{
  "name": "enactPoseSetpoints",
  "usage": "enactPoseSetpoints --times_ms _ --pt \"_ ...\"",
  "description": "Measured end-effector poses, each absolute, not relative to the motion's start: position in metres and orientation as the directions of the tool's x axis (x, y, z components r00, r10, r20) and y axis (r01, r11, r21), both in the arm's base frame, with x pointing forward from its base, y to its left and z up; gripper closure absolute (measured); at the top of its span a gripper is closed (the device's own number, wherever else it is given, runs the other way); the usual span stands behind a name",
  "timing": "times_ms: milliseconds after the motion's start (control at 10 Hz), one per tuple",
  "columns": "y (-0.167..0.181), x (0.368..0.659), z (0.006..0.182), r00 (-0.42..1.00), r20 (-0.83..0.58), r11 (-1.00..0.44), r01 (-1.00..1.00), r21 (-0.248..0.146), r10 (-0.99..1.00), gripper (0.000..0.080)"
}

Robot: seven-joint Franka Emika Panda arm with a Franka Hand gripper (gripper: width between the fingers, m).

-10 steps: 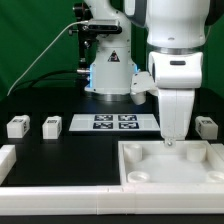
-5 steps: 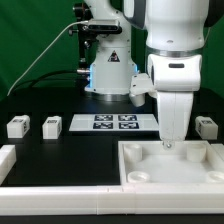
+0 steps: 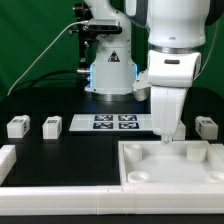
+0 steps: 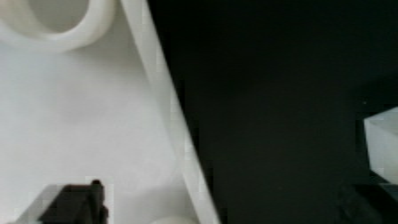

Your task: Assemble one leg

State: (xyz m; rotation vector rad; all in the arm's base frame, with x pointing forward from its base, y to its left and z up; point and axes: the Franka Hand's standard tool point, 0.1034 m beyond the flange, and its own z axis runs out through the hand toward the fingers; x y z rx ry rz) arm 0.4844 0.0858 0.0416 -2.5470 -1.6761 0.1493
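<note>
Four small white legs with tags stand on the black table in the exterior view: two at the left (image 3: 17, 127) (image 3: 51, 126) and two at the right (image 3: 206, 127), one of them partly hidden behind the gripper. My gripper (image 3: 167, 137) hangs over the far rim of the large white panel (image 3: 150, 178), between the marker board and the rightmost leg, touching none of them. In the wrist view the gripper (image 4: 222, 206) is open and empty, with one dark finger (image 4: 71, 205) over the panel (image 4: 71, 120). A white block, likely the partly hidden leg (image 4: 382, 140), shows at the picture's edge.
The marker board (image 3: 113, 122) lies behind the panel. A white rail (image 3: 50, 190) runs along the front left. The robot base (image 3: 108, 70) stands at the back. A round socket (image 4: 50, 20) shows in the panel.
The gripper has shifted slightly and kept its height above the panel's rim. The legs and panel have not moved.
</note>
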Motion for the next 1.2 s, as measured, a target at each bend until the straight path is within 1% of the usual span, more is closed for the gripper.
enactPoseSetpoints --times_ms 200,300,400,500,700,800,1000,1100,1200 --pt "0.087 0.483 0.041 0.430 -0.038 -0.431 0.893 -0.129 0.902 0.0151" --pt "0.088 0.483 0.040 0.514 -0.050 -0.516 0.848 -0.126 0.857 0.0151" --pt "0.089 0.482 0.040 0.632 -0.065 -0.634 0.764 -0.121 0.773 0.0151" --pt "0.089 0.482 0.040 0.683 -0.071 -0.686 0.718 -0.119 0.727 0.0151" --pt "0.093 0.478 0.039 0.879 -0.098 -0.883 0.455 -0.117 0.467 0.0151" --pt "0.096 0.474 0.037 0.950 -0.118 -0.954 0.277 -0.115 0.290 0.0151" --pt "0.112 0.467 0.038 0.989 -0.149 -0.997 0.005 -0.080 0.016 0.0151" --pt "0.121 0.464 0.037 0.988 -0.155 -0.997 -0.034 -0.072 -0.023 0.0151" --pt "0.130 0.461 0.037 0.987 -0.157 -0.997 -0.029 -0.069 -0.018 0.0151"
